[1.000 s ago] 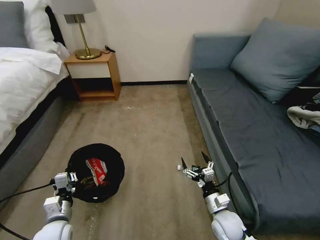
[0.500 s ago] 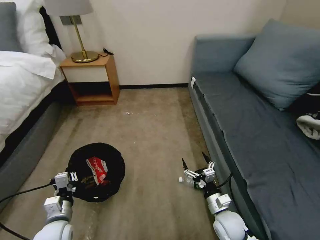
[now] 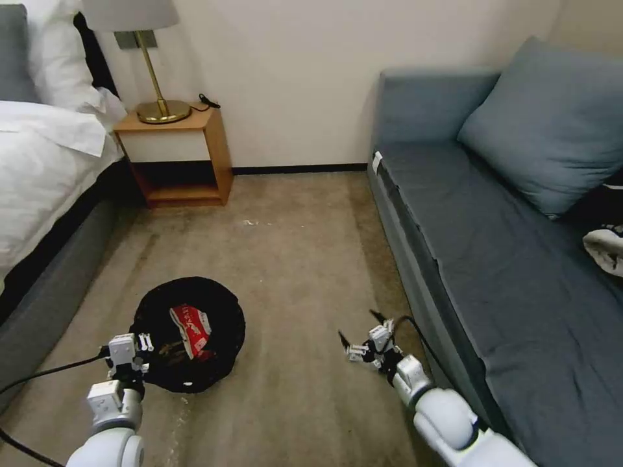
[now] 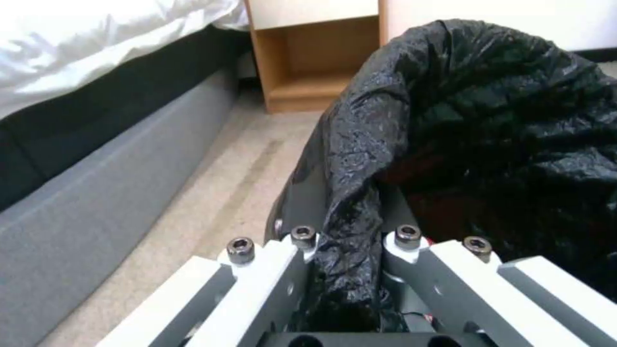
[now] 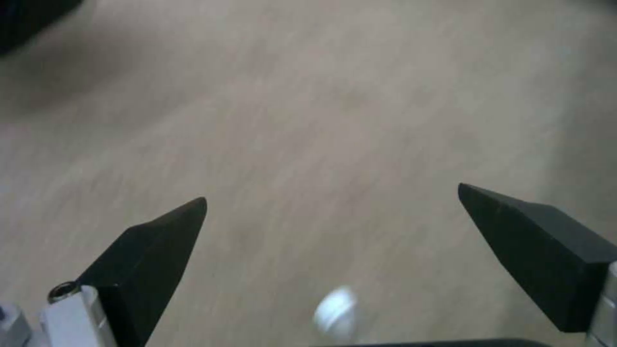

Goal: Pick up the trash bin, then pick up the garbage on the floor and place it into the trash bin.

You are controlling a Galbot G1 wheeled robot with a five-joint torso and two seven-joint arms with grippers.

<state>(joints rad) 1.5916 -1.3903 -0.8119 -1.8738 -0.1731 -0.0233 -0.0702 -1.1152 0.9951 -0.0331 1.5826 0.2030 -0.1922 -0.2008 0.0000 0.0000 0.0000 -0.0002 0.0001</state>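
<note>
Right gripper (image 3: 358, 335) agape above white-capped bottle (image 5: 335, 306).

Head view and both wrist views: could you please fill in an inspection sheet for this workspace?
Surface: beige carpet floor, a few pale specks.
Job's things: round trash bin lined with crinkly black plastic, red snack packet inside.
Clutter: pale crumpled garment on grey-blue sofa.
Grippers: left gripper clamps the bin's rim; right gripper open, low over the carpet, blurred white spot beneath.
Cables: black cable along left arm; black loop at right wrist.
Surroundings: white bed, wooden nightstand, brass lamp.
</note>
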